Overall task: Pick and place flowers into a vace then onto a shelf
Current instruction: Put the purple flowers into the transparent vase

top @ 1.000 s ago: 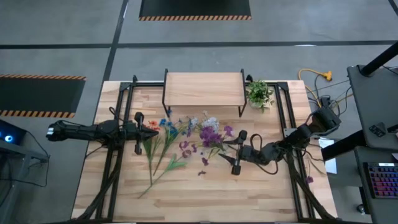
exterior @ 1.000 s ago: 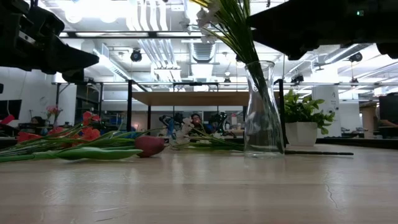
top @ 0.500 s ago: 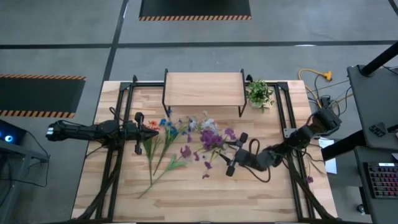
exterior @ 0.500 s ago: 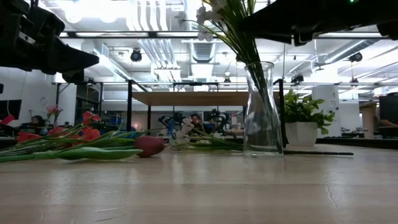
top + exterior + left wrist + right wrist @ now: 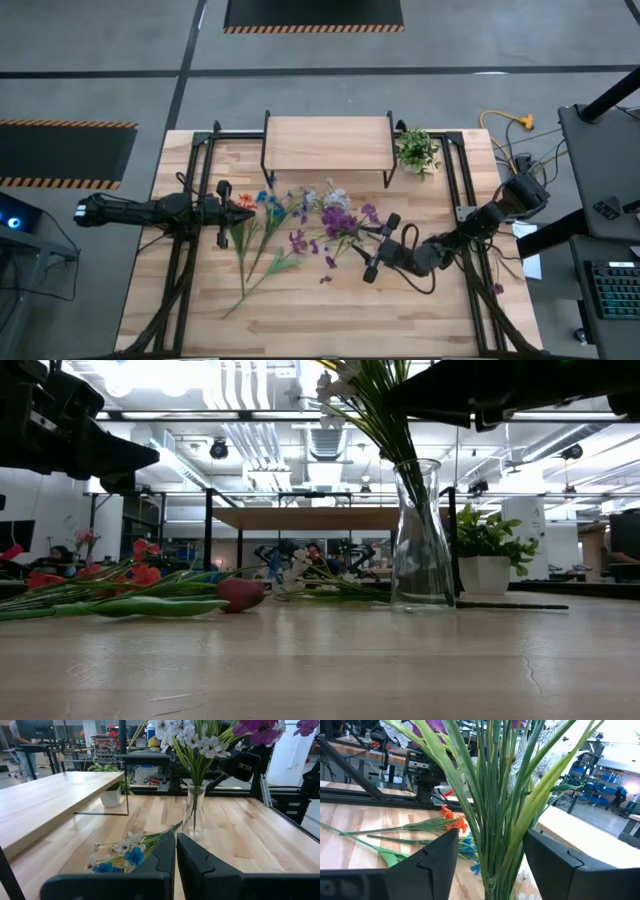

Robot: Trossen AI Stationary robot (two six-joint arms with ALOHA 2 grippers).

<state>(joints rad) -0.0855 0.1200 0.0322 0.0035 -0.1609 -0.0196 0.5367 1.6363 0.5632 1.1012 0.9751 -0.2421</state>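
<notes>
Vase [image 5: 417, 535] stands mid-table in front of the shelf [image 5: 327, 143], stems filling it, while the right gripper [image 5: 377, 246] frames those stems with fingers apart, so next comes closing gently and lifting; the left gripper [image 5: 221, 214], pinched together, waits near flowers [image 5: 262, 232] lying loose.

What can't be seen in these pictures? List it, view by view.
1. Low view: the top edge cuts off the blossoms of the flowers in the vace; the right end effector is only a dark shape there.
2. High view: those blossoms hide the vace.
3. Right wrist view: the bottom edge cuts off the vace's mouth.
</notes>
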